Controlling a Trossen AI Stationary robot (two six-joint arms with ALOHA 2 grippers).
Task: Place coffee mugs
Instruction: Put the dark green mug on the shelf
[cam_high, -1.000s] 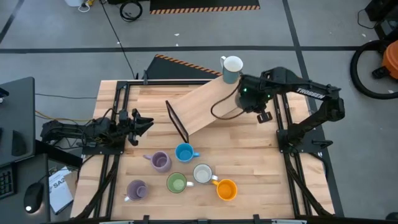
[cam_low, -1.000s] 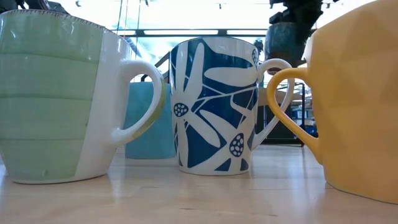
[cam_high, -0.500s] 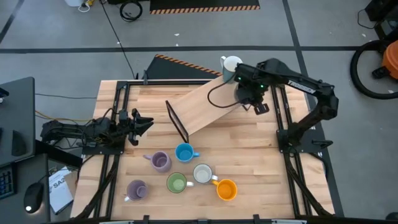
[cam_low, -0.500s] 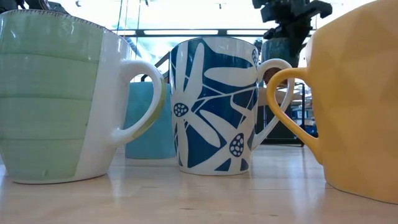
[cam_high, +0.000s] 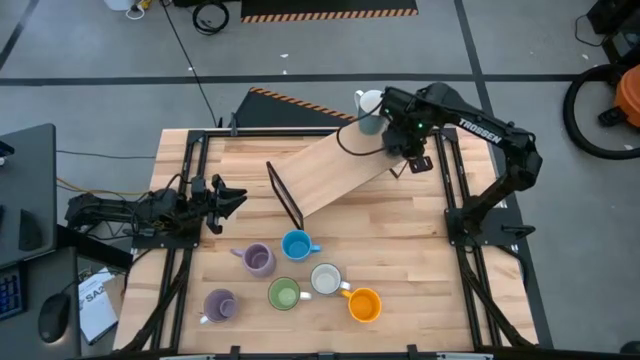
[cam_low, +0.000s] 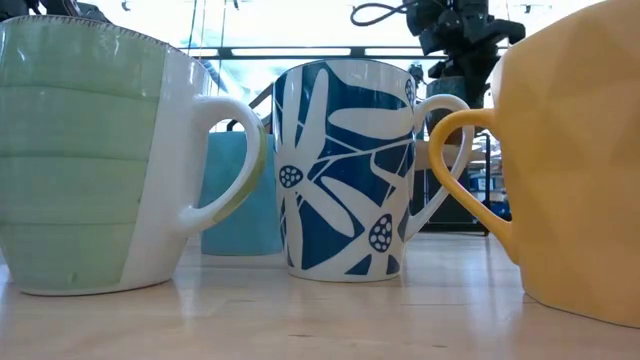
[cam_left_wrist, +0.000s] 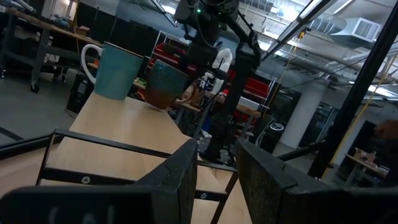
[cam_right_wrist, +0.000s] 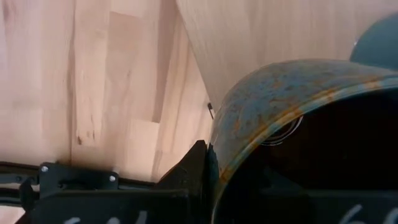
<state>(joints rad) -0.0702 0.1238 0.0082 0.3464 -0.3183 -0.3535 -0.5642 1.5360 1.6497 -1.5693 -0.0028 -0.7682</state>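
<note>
My right gripper (cam_high: 392, 125) is over the raised far end of the sloping wooden board (cam_high: 335, 170), shut on the dark brown mug (cam_left_wrist: 166, 84), right beside a teal mug with a white handle (cam_high: 372, 103) that stands on that end. My left gripper (cam_high: 225, 195) is open, high over the table's left side, touching nothing. Several mugs stand on their bases near the near edge: two lilac (cam_high: 258, 259) (cam_high: 219, 305), one blue (cam_high: 296, 245), one white with a blue pattern (cam_high: 325, 279), one green (cam_high: 284, 294) and one orange (cam_high: 364, 304). My right gripper holds the dark brown mug by its rim wall (cam_right_wrist: 249, 124), coming from above. One finger (cam_right_wrist: 199, 167) lies on the outside of the wall; the mug hides the other. The mug hangs tilted under the gripper, its base (cam_left_wrist: 157, 102) at the board's top end; whether it touches, I cannot tell.
A black wire stand (cam_high: 285, 195) props the board near the table's middle. Black frame rails run along the table's left (cam_high: 190, 200) and right (cam_high: 455, 190) sides. Bare wood lies to the right of the mug group (cam_high: 430, 280).
My right gripper has carried the dark brown mug toward the table's far edge, up along the board toward the teal mug, turning its wrist on the way. It has stayed shut on the mug. The other mugs have not moved.
</note>
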